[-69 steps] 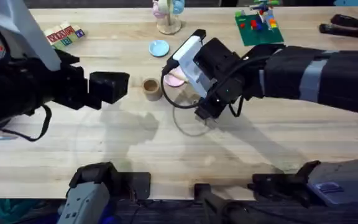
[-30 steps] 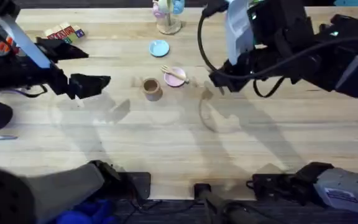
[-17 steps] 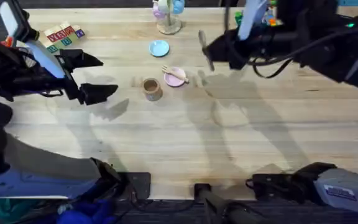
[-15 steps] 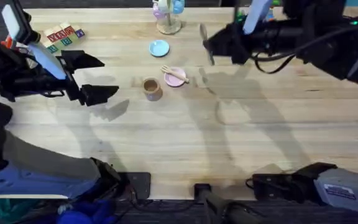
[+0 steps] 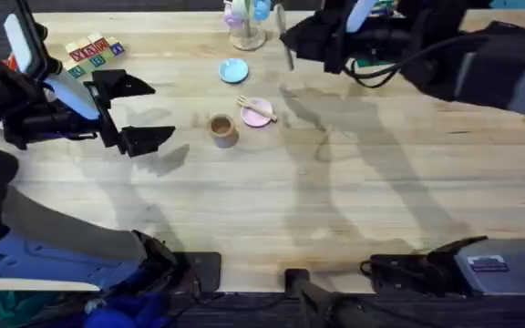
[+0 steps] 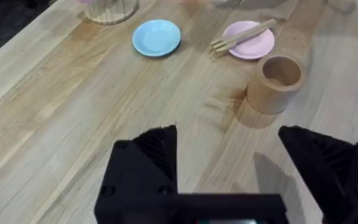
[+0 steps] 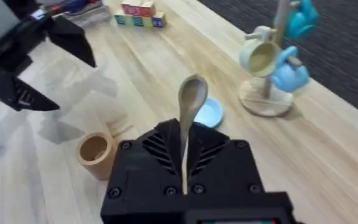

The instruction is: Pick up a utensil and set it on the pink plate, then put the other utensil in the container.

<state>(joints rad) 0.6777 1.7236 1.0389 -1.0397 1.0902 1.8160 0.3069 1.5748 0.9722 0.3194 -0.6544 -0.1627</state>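
Observation:
The fork (image 5: 255, 109) lies across the pink plate (image 5: 259, 117), also seen in the left wrist view as fork (image 6: 241, 35) on pink plate (image 6: 253, 46). The tan container (image 5: 223, 130) (image 6: 277, 81) (image 7: 95, 154) stands just left of the plate, with nothing inside. My right gripper (image 5: 290, 44) (image 7: 184, 142) is shut on the spoon (image 5: 283, 36) (image 7: 190, 102), held in the air beyond the plate with its bowl pointing out from the fingers. My left gripper (image 5: 138, 111) (image 6: 229, 155) hangs open left of the container, holding nothing.
A light blue plate (image 5: 233, 70) (image 6: 157, 37) lies behind the container. A mug tree (image 5: 246, 23) (image 7: 269, 62) stands at the far edge, lettered blocks (image 5: 94, 52) far left, a green brick plate (image 5: 376, 36) and a black stapler (image 5: 513, 38) far right.
The right arm has carried the spoon up and toward the table's far side. The left arm has moved lower and stays open. The fork stays on the pink plate.

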